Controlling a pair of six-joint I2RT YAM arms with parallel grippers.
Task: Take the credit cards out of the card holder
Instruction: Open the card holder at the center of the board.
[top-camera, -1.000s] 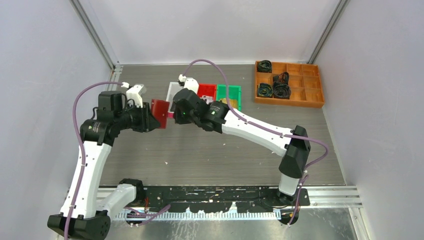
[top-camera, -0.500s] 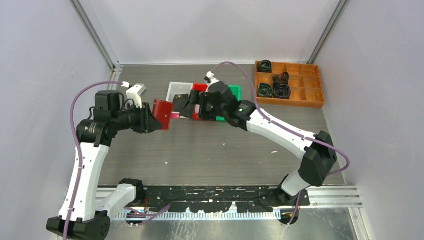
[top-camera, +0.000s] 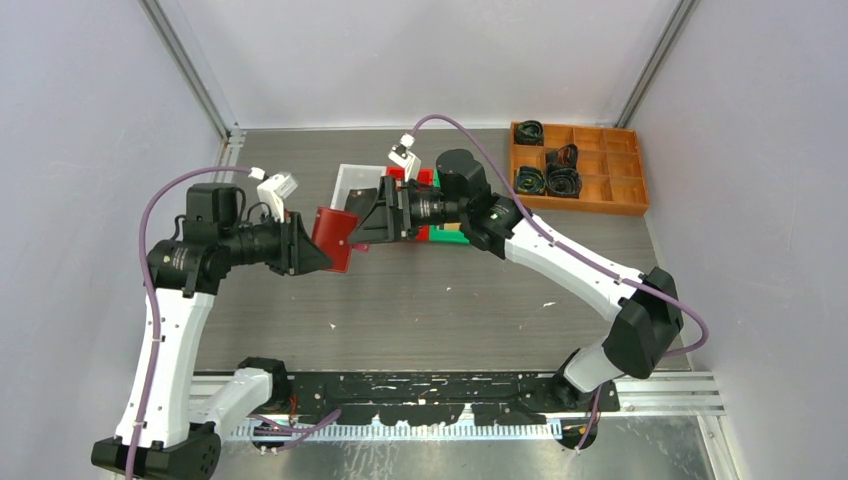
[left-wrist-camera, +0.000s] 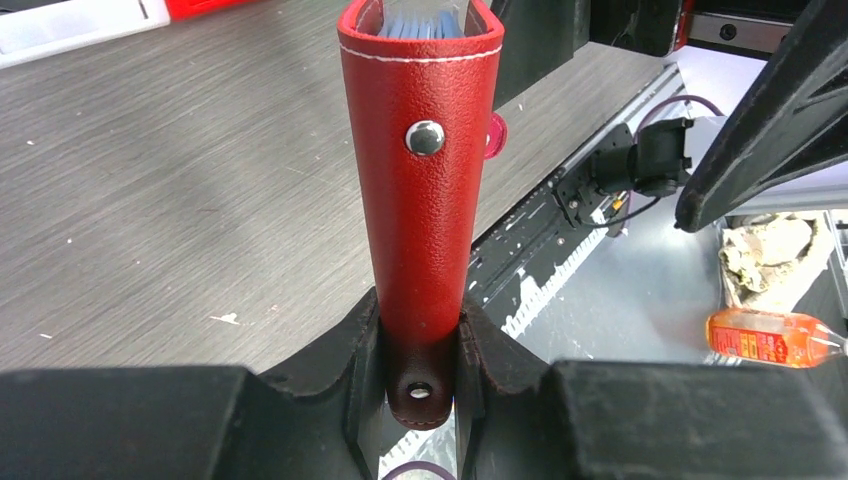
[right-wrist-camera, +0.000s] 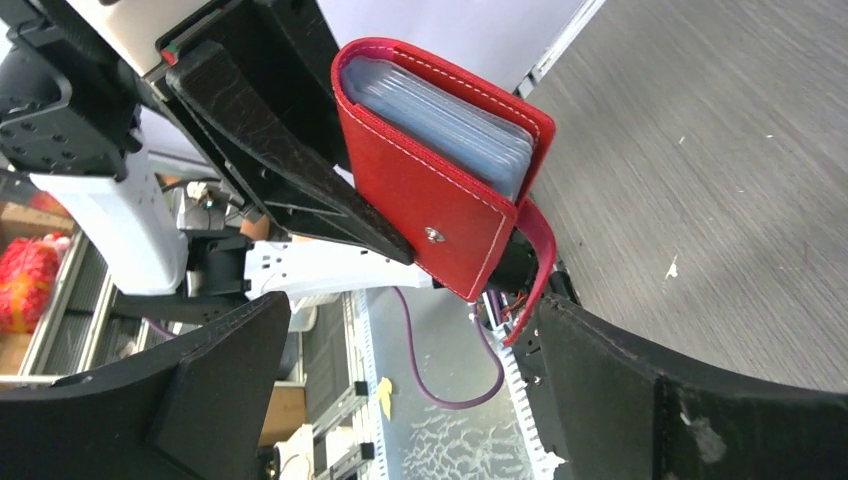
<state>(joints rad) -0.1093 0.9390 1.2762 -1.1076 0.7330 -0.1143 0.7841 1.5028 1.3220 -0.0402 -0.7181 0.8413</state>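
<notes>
My left gripper (top-camera: 322, 246) is shut on the lower end of the red card holder (top-camera: 336, 238) and holds it upright above the table. In the left wrist view the card holder (left-wrist-camera: 424, 200) rises from between my fingers (left-wrist-camera: 345, 345), its snap stud facing the camera. A pale blue stack of sleeves and card edges (right-wrist-camera: 440, 118) fills its open mouth; I cannot tell single credit cards apart. The snap tab (right-wrist-camera: 536, 268) hangs loose. My right gripper (top-camera: 366, 224) is open, just right of the card holder (right-wrist-camera: 425, 205) and pointing at it, with nothing between its fingers.
A white bin (top-camera: 356, 178), a red bin (top-camera: 408, 175) and a green bin (top-camera: 452, 229) sit behind and under the right arm. An orange compartment tray (top-camera: 600, 170) with black coiled items stands at the back right. Grey walls close in on both sides.
My right gripper has opened wide, drawn back to the right, then turned to face the card holder. The left arm has shifted the card holder slightly right and nearer.
</notes>
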